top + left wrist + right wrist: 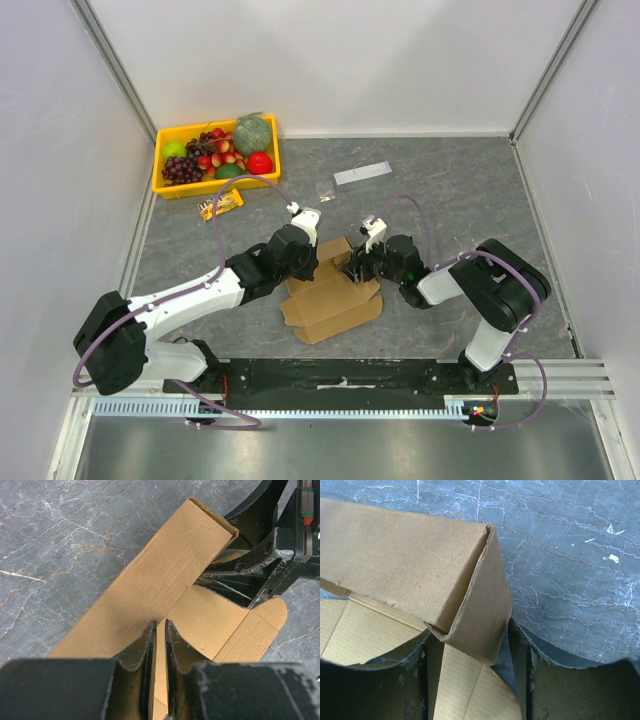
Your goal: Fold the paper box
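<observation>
Near the middle of the grey surface [450,190] sits the half-folded paper box [330,300], seemingly light, easily creased cardboard best taken by its raised walls, with the left pincer [160,630] pinched onto one wall and the right pincer [470,635] spread open astride a corner.

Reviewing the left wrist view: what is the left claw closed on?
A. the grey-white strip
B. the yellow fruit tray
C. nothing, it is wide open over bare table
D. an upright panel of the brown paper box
D: the left claw has its fingers nearly together, with a thin edge of the paper box pinched between them, while the yellow fruit tray sits far off at the back of the table.
</observation>
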Controlling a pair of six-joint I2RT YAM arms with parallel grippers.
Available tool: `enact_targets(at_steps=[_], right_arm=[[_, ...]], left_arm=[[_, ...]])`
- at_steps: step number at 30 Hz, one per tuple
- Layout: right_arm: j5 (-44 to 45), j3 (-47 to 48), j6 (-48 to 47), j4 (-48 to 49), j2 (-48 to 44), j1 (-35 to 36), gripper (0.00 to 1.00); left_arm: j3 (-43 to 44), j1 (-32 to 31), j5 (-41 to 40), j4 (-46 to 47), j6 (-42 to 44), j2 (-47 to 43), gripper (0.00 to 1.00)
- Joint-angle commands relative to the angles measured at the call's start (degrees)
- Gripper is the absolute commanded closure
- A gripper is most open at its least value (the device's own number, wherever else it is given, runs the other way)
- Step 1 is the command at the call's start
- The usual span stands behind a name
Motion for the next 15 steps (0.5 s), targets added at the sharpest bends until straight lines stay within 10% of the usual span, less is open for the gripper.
enact_targets(at_steps=[1,15], right_arm=[[1.44,1.12,0.87,7.01,1.17,0.44,0.40],[1.88,0.16,1.57,17.38,5.21,0.70,0.40]], left_arm=[[-0.04,0.28,0.61,1.05,1.55,0.07,0.83],[-0.65,0.37,1.58,1.32,1.28,-0.11,0.83]])
